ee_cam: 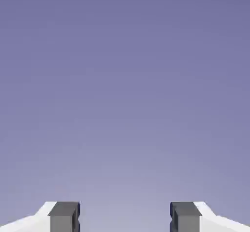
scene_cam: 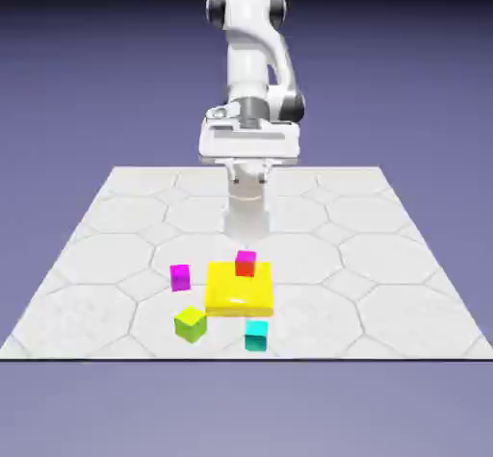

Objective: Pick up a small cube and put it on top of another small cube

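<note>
The arm stands near the middle of the desk (scene_cam: 116, 243), folded high, with its hand held well above the surface. In the hand view the tool (ee_cam: 125, 217) is released: the two grey fingertips (ee_cam: 63, 216) sit wide apart at the bottom edge with nothing between them, and only plain blue-violet backdrop fills the rest of that view. No object is visible there. In the exterior view the tool itself cannot be made out against the white arm. All objects lie grouped near the front of the desk, well apart from the hand. The small cube (scene_cam: 180, 276), plain magenta-purple, rests on the desk just beside the yellow block (scene_cam: 239, 293), on the exterior view's left of it, with a narrow gap between them. The yellow block lies flat on the desk. A red cube (scene_cam: 246, 265) with a pink top sits at the block's far edge; whether it rests on the block or just behind it cannot be told. A lime-green cube (scene_cam: 191, 324) sits near the block's front left corner. A teal cube (scene_cam: 256, 335) sits just in front of the block, toward the right.
</note>
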Motion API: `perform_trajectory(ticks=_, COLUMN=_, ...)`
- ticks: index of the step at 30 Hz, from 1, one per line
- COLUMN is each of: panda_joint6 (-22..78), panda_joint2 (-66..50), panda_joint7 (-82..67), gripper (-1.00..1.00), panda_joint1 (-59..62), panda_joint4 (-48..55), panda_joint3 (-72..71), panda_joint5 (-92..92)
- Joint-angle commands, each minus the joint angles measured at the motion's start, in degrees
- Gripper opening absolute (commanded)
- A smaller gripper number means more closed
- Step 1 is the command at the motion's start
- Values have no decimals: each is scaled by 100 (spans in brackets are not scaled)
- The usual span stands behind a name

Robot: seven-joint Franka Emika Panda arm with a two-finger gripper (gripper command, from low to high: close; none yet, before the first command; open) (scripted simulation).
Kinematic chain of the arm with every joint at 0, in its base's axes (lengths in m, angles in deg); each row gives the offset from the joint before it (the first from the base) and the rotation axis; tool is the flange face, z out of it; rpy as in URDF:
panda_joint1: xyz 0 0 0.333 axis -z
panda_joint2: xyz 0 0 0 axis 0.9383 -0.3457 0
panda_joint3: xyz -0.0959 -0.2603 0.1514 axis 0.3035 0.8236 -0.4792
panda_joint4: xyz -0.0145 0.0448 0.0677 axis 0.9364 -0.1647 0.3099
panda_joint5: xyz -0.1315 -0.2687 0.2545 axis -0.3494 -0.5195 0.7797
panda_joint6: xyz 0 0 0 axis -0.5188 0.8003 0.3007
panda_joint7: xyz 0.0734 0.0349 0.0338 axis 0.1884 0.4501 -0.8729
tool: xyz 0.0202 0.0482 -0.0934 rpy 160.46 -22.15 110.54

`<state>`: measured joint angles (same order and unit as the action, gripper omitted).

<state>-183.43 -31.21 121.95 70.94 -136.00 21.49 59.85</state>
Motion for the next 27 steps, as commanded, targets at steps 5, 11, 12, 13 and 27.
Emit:
perform_trajectory(ticks=5, panda_joint6=817, panda_joint2=-1039, panda_joint7=853, gripper=0, panda_joint1=769, panda_joint4=69, panda_joint3=337, panda_joint5=614)
perform_trajectory(ticks=11, panda_joint6=1796, panda_joint2=-2284, panda_joint7=1875, gripper=0, panda_joint1=1691, panda_joint4=153, panda_joint3=742, panda_joint5=1351)
perform_trajectory(ticks=12, panda_joint6=1960, panda_joint2=-2492, panda_joint7=2046, gripper=0, panda_joint1=1845, panda_joint4=167, panda_joint3=809, panda_joint5=1474)
perform_trajectory(ticks=13, panda_joint6=2123, panda_joint2=-2700, panda_joint7=2216, gripper=0, panda_joint1=1999, panda_joint4=180, panda_joint3=877, panda_joint5=1597)
perform_trajectory(ticks=27, panda_joint6=1532, panda_joint2=-4323, panda_joint7=1703, gripper=-100, panda_joint1=2689, panda_joint4=355, panda_joint3=273, panda_joint5=3055)
